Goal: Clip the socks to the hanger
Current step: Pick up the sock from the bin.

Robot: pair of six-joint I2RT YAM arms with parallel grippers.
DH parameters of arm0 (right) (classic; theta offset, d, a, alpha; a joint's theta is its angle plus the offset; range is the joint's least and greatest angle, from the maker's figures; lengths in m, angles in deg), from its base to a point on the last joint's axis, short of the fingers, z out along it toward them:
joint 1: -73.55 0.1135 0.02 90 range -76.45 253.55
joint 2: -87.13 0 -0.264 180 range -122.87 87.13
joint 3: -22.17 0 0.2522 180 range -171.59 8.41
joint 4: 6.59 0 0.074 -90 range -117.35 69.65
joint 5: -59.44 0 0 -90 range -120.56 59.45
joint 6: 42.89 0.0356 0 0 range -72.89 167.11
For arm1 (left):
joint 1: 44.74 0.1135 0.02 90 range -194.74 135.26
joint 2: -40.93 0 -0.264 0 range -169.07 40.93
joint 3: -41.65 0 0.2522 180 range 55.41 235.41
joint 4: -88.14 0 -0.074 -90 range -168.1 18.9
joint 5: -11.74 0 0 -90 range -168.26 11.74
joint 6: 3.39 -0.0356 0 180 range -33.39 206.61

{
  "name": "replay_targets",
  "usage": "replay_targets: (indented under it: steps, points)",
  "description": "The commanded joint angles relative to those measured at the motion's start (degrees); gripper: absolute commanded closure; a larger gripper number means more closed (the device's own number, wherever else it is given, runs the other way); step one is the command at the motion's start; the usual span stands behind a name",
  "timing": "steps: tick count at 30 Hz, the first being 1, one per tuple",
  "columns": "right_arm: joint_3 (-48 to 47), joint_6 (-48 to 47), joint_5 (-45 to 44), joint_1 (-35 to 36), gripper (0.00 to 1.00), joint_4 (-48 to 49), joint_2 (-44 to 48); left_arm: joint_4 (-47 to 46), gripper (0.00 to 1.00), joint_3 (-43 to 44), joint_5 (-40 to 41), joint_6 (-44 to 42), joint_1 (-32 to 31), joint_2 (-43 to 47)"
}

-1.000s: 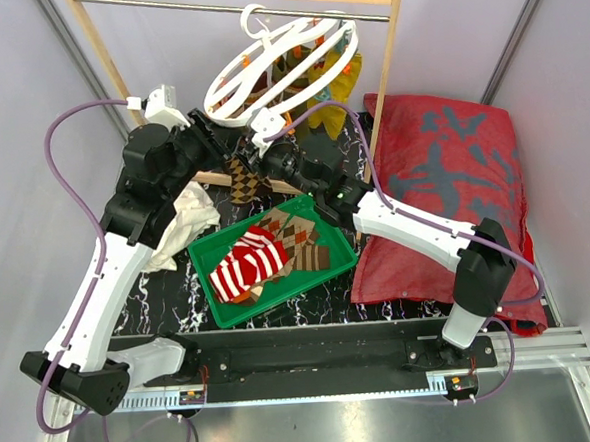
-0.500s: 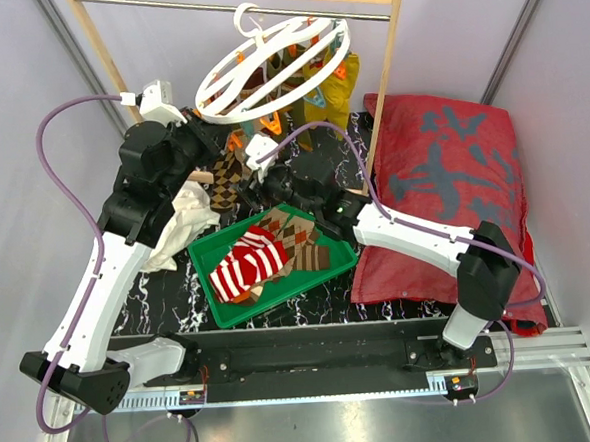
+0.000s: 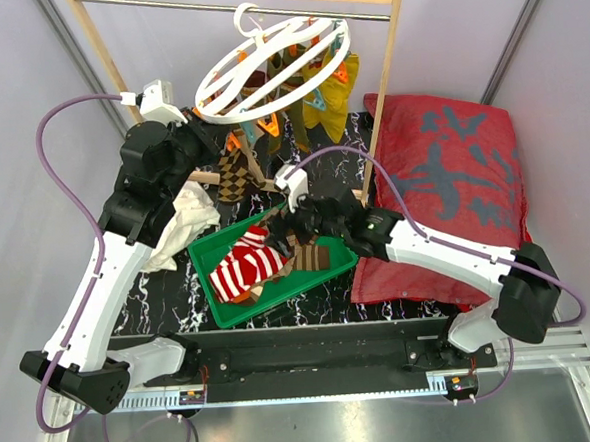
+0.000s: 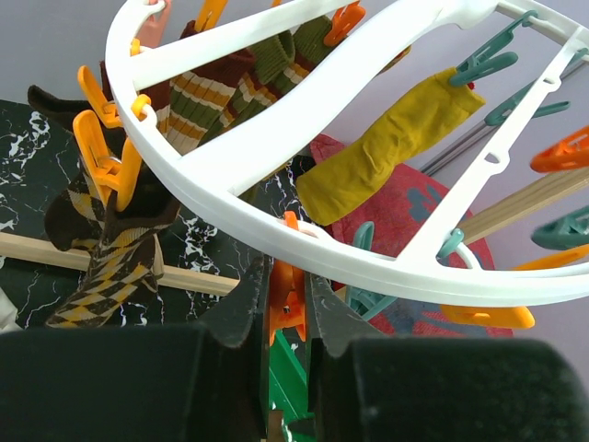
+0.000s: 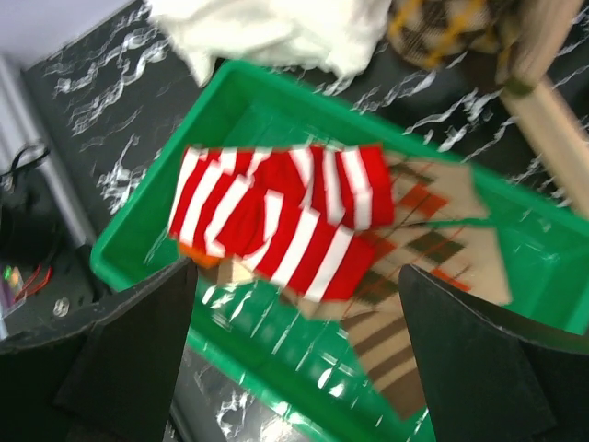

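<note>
Backdrop: grey walls close round a black marbled tabletop (image 3: pixel 164 289); a wooden rack (image 3: pixel 391 75) carrying a metal rod (image 3: pixel 161 3) stands at the far end, with a red cushion (image 3: pixel 452 171) on the right.
Hanger, place: the hanger (image 3: pixel 266 72) hangs by its top hook from the metal rod, above the far part of the tabletop.
Hanger, axis: from above the ring reads as an oval, long axis running near-left to far-right. It is tilted, not level, with its lower rim toward the left arm.
Socks on hanger: an olive-yellow sock (image 4: pixel 386 152) dangles from a teal clip (image 4: pixel 483 64). A brown-and-yellow argyle sock (image 4: pixel 110 267) hangs toe down at the ring's left rim.
Socks in tray: a green tray (image 3: pixel 214 286) on the tabletop holds a red-and-white striped sock (image 3: pixel 246 266). Brown argyle socks (image 3: pixel 312 248) lie beside it and partly under it.
Left jaws: the left gripper (image 4: pixel 285 311) is clenched on an orange clip (image 4: pixel 287 293) under the ring's near rim.
Right jaws: the right gripper (image 5: pixel 296 285) hovers over the tray with its jaws spread wide, released, nothing between them.
Nearby: a white cloth (image 3: pixel 180 223) lies just left of the tray.
</note>
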State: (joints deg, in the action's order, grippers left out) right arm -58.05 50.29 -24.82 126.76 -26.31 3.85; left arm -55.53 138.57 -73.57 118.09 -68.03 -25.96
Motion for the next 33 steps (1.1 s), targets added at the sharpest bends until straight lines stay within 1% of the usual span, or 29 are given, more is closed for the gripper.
replay_targets:
  steps: [1, 4, 7, 8, 10, 11, 13, 14, 16, 17, 20, 27, 33]
  points:
    - [3.61, 0.61, 9.01, 0.23, 0.00, -2.31, 4.00, -0.68, 0.92, 0.43, 1.29, -0.81, 0.08, -0.34]
    - [5.99, 1.39, 3.95, 0.14, 0.00, -0.55, 2.79, -0.77, 0.92, 0.43, 1.11, -0.72, 0.09, -0.34]
    - [4.50, 4.02, 0.17, -0.12, 0.00, -1.25, -0.54, -0.77, 0.92, 0.52, 1.20, -0.63, 0.09, -0.34]
    - [4.23, 6.99, -0.54, -0.12, 0.01, -1.25, -1.43, -0.77, 0.92, 0.69, 1.20, -0.72, 0.09, -0.43]
    - [2.57, 12.26, -0.82, -1.00, 0.04, -1.60, -4.84, -0.77, 0.92, 0.87, 1.38, -0.81, 0.09, -0.52]
    - [2.30, 17.94, -0.03, -1.35, 0.05, -1.60, -5.83, -0.68, 0.92, 0.87, 1.38, -0.81, 0.09, -0.61]
    - [2.56, 24.73, 0.76, -2.32, 0.09, -1.52, -8.37, -0.68, 0.92, 0.96, 1.29, -0.72, 0.09, -0.61]
    - [2.91, 31.03, 1.55, -3.71, 0.13, -1.51, -9.08, -0.77, 0.92, 0.96, 1.29, -0.64, 0.09, -0.69]
    - [3.44, 34.68, 2.18, -4.25, 0.17, -1.34, -10.57, -0.68, 0.92, 0.87, 1.03, -0.72, 0.09, -0.78]
    - [3.53, 37.83, 1.48, -4.26, 0.21, -1.25, -11.10, -0.68, 0.92, 0.69, 1.02, -0.64, 0.09, -0.78]
    - [3.44, 43.03, 1.38, -4.26, 0.27, -0.29, -13.30, -0.77, 0.92, 0.78, 1.02, -0.20, 0.09, -0.96]
    - [2.82, 51.48, 2.35, -4.26, 0.40, 0.33, -18.66, -0.68, 0.92, 0.78, 0.94, 0.16, 0.08, -1.40]
    - [2.47, 53.42, 2.88, -4.26, 0.44, 0.51, -20.95, -0.77, 0.93, 1.40, 0.50, 0.33, 0.09, -2.28]
